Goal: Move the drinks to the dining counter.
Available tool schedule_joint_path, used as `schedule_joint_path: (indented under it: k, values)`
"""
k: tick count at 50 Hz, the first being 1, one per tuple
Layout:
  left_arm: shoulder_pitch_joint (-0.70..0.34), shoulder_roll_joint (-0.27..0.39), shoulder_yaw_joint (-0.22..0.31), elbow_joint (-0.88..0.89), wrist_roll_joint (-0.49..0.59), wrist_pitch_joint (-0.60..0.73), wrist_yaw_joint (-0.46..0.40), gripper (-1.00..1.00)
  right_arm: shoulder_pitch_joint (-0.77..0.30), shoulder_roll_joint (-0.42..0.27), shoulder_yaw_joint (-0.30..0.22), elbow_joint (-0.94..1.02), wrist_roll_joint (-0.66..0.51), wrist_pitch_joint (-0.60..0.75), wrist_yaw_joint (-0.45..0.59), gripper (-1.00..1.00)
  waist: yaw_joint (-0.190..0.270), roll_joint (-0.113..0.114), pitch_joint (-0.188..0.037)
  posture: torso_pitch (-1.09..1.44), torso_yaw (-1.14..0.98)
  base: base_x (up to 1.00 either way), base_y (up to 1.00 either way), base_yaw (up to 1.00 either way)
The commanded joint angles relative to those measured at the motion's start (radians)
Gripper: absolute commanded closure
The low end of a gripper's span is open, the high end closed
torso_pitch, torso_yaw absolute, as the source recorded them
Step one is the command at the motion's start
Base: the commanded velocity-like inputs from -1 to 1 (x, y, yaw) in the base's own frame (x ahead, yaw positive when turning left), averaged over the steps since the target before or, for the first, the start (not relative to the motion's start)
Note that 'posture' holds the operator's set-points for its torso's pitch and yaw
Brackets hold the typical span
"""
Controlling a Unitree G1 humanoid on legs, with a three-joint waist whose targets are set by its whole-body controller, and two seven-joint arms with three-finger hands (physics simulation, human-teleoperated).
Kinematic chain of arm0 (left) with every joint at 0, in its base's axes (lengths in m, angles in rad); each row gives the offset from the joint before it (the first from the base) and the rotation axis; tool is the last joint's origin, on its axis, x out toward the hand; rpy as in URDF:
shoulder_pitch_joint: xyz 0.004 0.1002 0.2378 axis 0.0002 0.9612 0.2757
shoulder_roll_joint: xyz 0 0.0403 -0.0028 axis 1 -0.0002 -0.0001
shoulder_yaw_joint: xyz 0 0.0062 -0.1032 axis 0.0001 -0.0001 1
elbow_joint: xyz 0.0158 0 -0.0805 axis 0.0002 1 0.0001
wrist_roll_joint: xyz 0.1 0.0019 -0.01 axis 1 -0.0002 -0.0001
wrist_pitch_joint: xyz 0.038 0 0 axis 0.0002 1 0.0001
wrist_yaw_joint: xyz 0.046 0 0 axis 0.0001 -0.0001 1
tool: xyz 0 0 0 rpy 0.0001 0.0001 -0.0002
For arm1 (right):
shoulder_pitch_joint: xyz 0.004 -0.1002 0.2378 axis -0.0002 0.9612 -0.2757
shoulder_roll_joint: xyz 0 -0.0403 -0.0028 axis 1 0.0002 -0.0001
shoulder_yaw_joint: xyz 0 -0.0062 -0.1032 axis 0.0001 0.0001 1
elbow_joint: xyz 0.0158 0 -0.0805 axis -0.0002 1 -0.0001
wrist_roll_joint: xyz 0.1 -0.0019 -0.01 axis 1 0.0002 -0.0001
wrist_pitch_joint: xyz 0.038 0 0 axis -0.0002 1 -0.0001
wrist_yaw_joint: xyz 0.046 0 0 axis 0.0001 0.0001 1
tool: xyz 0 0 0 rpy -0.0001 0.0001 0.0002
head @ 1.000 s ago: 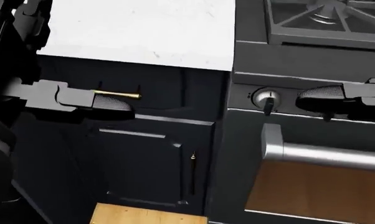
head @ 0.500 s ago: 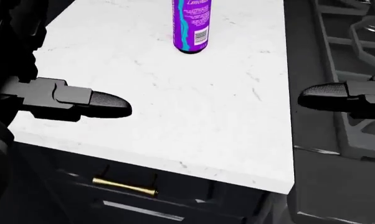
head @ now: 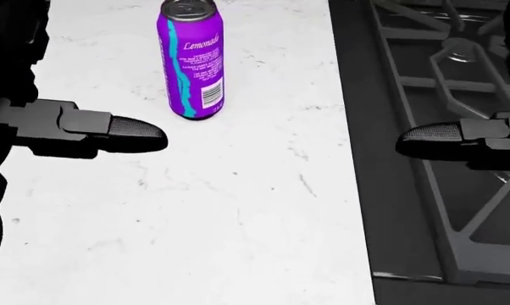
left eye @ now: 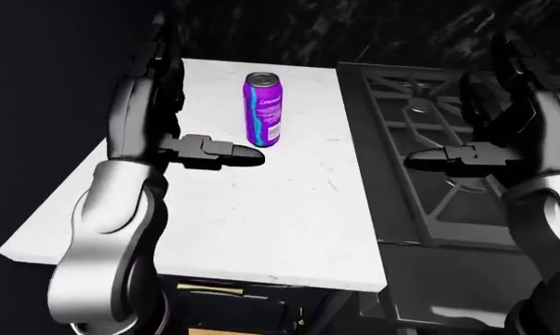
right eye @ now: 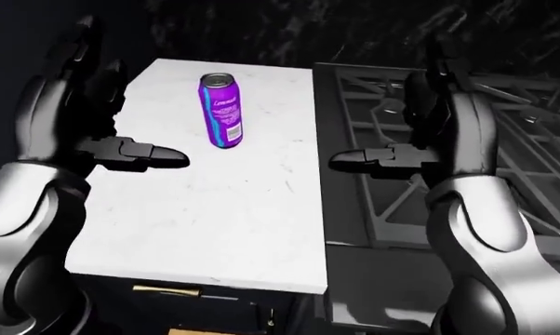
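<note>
The left hand (right eye: 71, 105) hangs over the white bench (head: 195, 216), fingers spread wide and holding nothing; one dark finger (head: 128, 135) points toward the purple lemonade can (head: 192, 60), just below and left of it in the head view, apart from it; the right hand (right eye: 448, 132) is likewise wide and empty, raised over the black stove (left eye: 429, 139), well to the right of the can; the can stands upright near the bench's far edge, closer to the stove side; the stove adjoins the bench on the can's right; below the bench's near edge a brass drawer handle (right eye: 164, 290) shows on dark cabinetry.
</note>
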Motion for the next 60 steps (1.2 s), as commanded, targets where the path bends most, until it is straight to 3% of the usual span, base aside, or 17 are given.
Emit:
schedule_joint_path:
  k: [1, 5, 13, 31, 36, 60]
  values:
    - [-0.027, 0.003, -0.016, -0.029, -0.006, -0.037, -0.002, -1.0, -0.043, -0.027, -0.032, -0.023, -0.01, -0.034, -0.007, -1.0, 0.007, 0.008, -0.025, 0.0, 0.0, 0.0, 0.0, 0.0]
    - [-0.03, -0.008, -0.045, 0.021, 0.019, -0.074, -0.005, -1.0, -0.037, -0.027, -0.039, -0.021, -0.009, -0.038, -0.004, -1.0, 0.006, 0.008, -0.023, 0.0, 0.0, 0.0, 0.0, 0.0]
    - [-0.071, -0.016, -0.045, 0.192, 0.062, -0.174, -0.019, -1.0, -0.034, -0.033, -0.044, -0.019, 0.004, -0.042, -0.013, -1.0, 0.011, 0.007, -0.024, 0.0, 0.0, 0.0, 0.0, 0.0]
    - [-0.329, -0.005, -0.038, 0.828, 0.044, -0.439, 0.004, -1.0, -0.03, -0.029, -0.038, -0.011, -0.002, -0.053, -0.013, -1.0, 0.014, 0.001, -0.034, 0.0, 0.0, 0.0, 0.0, 0.0]
    - [-0.312, -0.009, -0.05, 0.904, 0.058, -0.501, 0.006, -1.0, -0.03, -0.03, -0.043, -0.011, 0.0, -0.052, -0.012, -1.0, 0.011, 0.001, -0.037, 0.0, 0.0, 0.0, 0.0, 0.0]
    - [-0.421, -0.028, -0.054, 1.286, 0.078, -0.678, 0.006, -1.0, -0.036, -0.037, -0.044, -0.006, 0.017, -0.05, -0.028, -1.0, 0.012, -0.005, -0.042, 0.0, 0.0, 0.0, 0.0, 0.0]
